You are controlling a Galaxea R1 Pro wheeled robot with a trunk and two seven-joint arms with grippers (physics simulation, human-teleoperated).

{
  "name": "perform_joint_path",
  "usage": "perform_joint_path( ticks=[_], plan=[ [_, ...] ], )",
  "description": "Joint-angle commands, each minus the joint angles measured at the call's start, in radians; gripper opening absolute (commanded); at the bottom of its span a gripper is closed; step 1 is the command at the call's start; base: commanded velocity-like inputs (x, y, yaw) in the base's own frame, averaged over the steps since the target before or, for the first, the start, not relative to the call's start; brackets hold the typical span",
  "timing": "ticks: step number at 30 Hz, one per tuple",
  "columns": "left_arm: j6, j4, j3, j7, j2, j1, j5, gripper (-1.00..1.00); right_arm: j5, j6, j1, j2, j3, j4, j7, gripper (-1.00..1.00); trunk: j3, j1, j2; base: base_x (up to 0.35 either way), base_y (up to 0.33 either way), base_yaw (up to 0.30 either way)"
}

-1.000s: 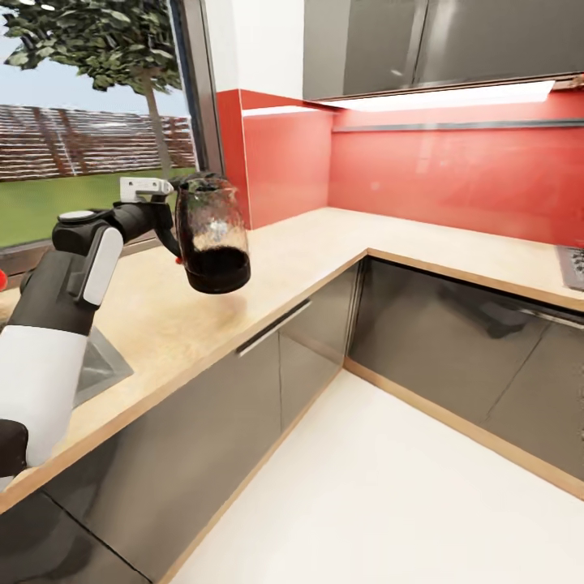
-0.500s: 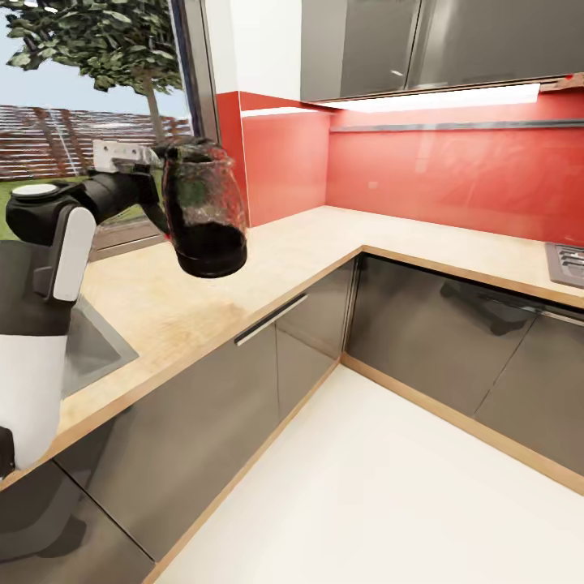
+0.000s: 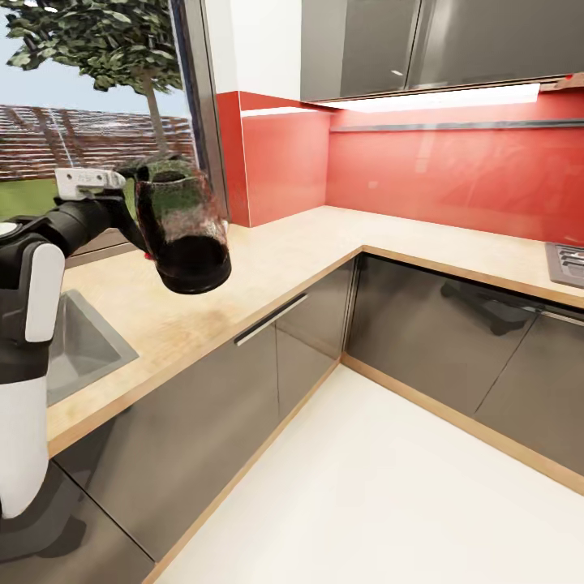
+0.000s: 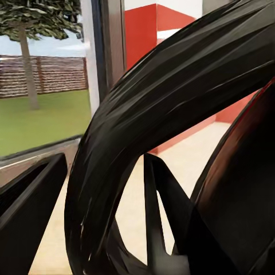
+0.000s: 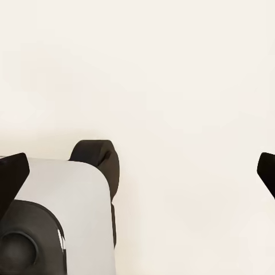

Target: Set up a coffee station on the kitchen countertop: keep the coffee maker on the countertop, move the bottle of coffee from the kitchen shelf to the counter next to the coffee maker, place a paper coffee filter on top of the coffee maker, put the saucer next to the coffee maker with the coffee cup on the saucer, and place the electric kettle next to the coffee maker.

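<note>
Left arm extended over the tabletop [image 3: 268, 268], beside the sink [image 3: 77, 349]. Its jaws [image 3: 130, 212] are pinched on the black looped handle of the kettle [image 3: 182, 227], holding it in the air, tilted, clear of the surface; the left wrist view shows that handle [image 4: 166, 114] passing between the fingers [image 4: 28, 217]. Beyond the jaws stand the window [image 3: 89, 122] and red wall panel [image 3: 454, 174]. Right jaws [image 5: 137, 166]: spread wide over the pale floor [image 5: 172, 74], holding nothing.
</note>
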Motion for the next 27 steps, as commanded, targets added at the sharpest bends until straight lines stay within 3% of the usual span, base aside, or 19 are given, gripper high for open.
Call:
perform_joint_path(
  ticks=[1,10,24,27],
  plan=[
    [0.005,-0.002,0.000,-0.003,0.001,0.001,-0.003,-1.00,-0.008,-0.007,-0.002,0.000,0.009,0.004,0.006,1.00,-0.001,0.000,-0.001,0.000,0.000,0.000],
    [0.010,-0.004,0.003,-0.003,0.001,0.007,-0.003,-1.00,-0.008,-0.008,-0.002,0.000,0.009,0.004,0.006,1.00,-0.001,0.000,-0.001,0.000,0.000,0.047],
    [0.047,-0.003,0.004,-0.003,0.001,0.009,-0.004,-1.00,-0.008,-0.008,-0.002,0.001,0.009,0.004,0.006,1.00,-0.001,0.000,-0.001,0.000,0.000,0.256],
    [0.108,-0.003,0.004,-0.003,0.001,0.014,-0.004,-1.00,-0.008,-0.008,-0.002,0.001,0.009,0.004,0.006,1.00,-0.001,0.000,-0.001,0.000,0.000,0.267]
  ],
)
